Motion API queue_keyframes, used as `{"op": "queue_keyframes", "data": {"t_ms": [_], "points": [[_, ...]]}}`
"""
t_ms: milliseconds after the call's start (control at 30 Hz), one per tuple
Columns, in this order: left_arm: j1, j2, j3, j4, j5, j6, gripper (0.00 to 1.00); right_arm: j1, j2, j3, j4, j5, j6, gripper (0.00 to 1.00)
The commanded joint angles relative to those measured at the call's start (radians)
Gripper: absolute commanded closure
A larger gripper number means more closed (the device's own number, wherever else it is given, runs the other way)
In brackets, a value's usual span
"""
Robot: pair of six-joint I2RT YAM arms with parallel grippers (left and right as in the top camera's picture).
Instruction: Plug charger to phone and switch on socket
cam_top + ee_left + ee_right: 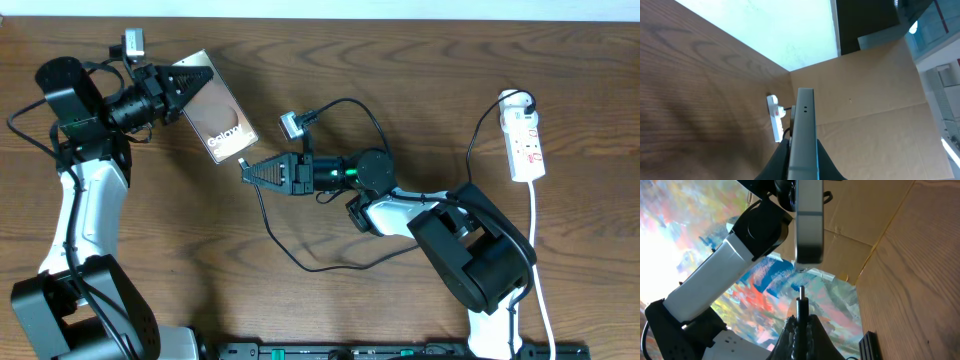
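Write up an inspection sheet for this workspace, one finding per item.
Surface: brown wooden table.
Job's things: phone gripped at one end; charger tip aimed at the phone's other end, with a gap between them; socket at the right, with a black plug in it.
Clutter: nothing seen.
Grippers: left gripper shut on the phone; right gripper shut on the charger tip.
Cables: the charger loops across the table to the socket; a white cord runs to the near edge.
Surroundings: cardboard beyond the table.
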Motion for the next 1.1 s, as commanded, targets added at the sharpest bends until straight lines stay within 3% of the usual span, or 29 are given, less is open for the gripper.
{"op": "queue_keyframes", "data": {"t_ms": [0,1067], "points": [[0.003,-0.019,0.022,0.009,0.035,-0.019,0.93,-0.008,0.005,0.006,0.031,0.019,0.006,0.99],[-0.028,-0.019,0.022,0.009,0.067,0.033,0.93,-0.008,0.005,0.006,0.045,0.007,-0.017,0.99]]}}
